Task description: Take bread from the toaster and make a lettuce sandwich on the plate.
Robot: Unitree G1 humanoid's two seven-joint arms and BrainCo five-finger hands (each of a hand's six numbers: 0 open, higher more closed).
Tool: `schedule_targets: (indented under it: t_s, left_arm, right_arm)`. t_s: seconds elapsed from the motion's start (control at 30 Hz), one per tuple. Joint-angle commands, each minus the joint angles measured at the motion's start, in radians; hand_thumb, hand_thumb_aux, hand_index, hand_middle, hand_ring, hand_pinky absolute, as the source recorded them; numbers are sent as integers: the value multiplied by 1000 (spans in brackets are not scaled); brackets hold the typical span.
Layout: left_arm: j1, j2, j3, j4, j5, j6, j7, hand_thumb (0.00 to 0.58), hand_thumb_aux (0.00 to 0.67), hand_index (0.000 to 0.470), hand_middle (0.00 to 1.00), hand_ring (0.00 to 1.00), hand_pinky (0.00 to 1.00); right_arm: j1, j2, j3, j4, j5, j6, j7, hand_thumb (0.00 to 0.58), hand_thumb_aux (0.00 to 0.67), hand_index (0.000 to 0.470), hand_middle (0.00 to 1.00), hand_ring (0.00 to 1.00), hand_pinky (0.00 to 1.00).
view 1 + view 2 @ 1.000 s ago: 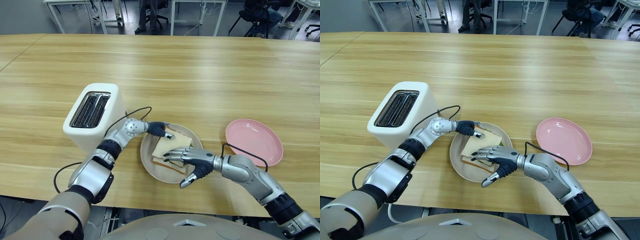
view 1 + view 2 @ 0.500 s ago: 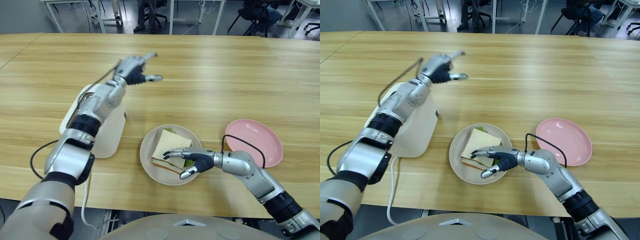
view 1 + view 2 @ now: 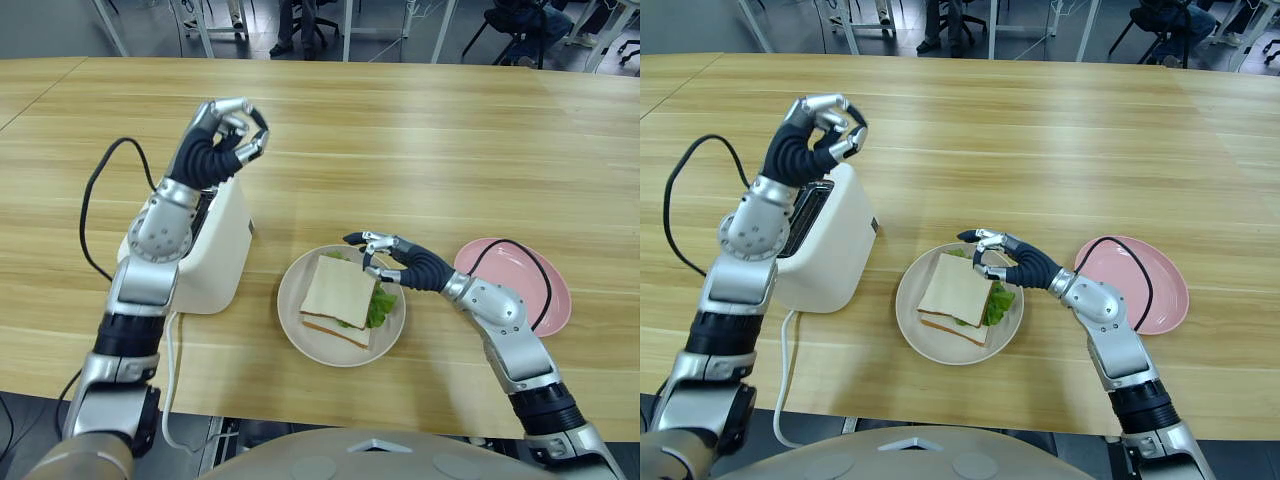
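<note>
The left hand (image 3: 225, 135) was held curled and empty over the toaster (image 3: 215, 250), well left of the plate (image 3: 291, 300). On the plate was set the sandwich (image 3: 338, 293), its lettuce (image 3: 378, 305) turned toward the nearer right hand (image 3: 392, 262), which was held loosely curled and empty over the plate's right rim.

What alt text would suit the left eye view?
A lettuce sandwich sits on a beige plate, the robot's right hand beside its far right corner. The left hand, fingers curled, is above a white toaster; a pink plate lies further right.
</note>
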Motion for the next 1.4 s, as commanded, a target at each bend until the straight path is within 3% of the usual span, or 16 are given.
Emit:
schedule_targets:
  t_s: [0.03, 0.13, 0.33, 0.4, 0.5, 0.73, 0.97, 1.17, 1.4]
  left_arm:
    - [121, 22, -1, -140, -127, 9, -130, 580, 670, 460, 1000, 1000, 1000]
    - [264, 92, -30, -190, -176, -43, -281, 580, 670, 460, 1000, 1000, 1000]
    - [545, 264, -169, -230, -105, -83, -529, 580, 670, 460, 1000, 1000, 1000]
    - [590, 294, -207, -246, -37, -66, -553, 580, 670, 460, 1000, 1000, 1000]
    - [630, 316, -302, -248, 219, 8, -566, 580, 670, 460, 1000, 1000, 1000]
    - [586, 262, -452, -205, 525, 84, -566, 580, 670, 460, 1000, 1000, 1000]
    - [527, 192, -516, -103, 646, 90, -525, 580, 670, 460, 1000, 1000, 1000]
    - [401, 115, -527, 39, 727, 66, -397, 580, 670, 460, 1000, 1000, 1000]
    - [154, -12, -548, 339, 865, 63, -107, 580, 670, 460, 1000, 1000, 1000]
  right_arm:
    - [45, -29, -36, -76, 121, 75, 70, 580, 670, 460, 1000, 1000, 1000]
    - [122, -99, -39, -159, 213, 98, 186, 580, 670, 460, 1000, 1000, 1000]
    - [317, -290, 21, -241, 173, 8, 410, 580, 670, 460, 1000, 1000, 1000]
    - [365, -337, 37, -253, 152, -20, 451, 580, 670, 460, 1000, 1000, 1000]
    - [391, -367, 81, -220, 35, -85, 452, 580, 670, 460, 1000, 1000, 1000]
    - [348, -324, 191, -83, -275, -192, 329, 580, 670, 460, 1000, 1000, 1000]
    - [263, -274, 280, 57, -589, -274, 141, 580, 670, 460, 1000, 1000, 1000]
    - [152, -211, 336, 178, -803, -315, -47, 580, 670, 460, 1000, 1000, 1000]
    - [-35, -102, 366, 332, -1029, -279, -345, 580, 670, 460, 1000, 1000, 1000]
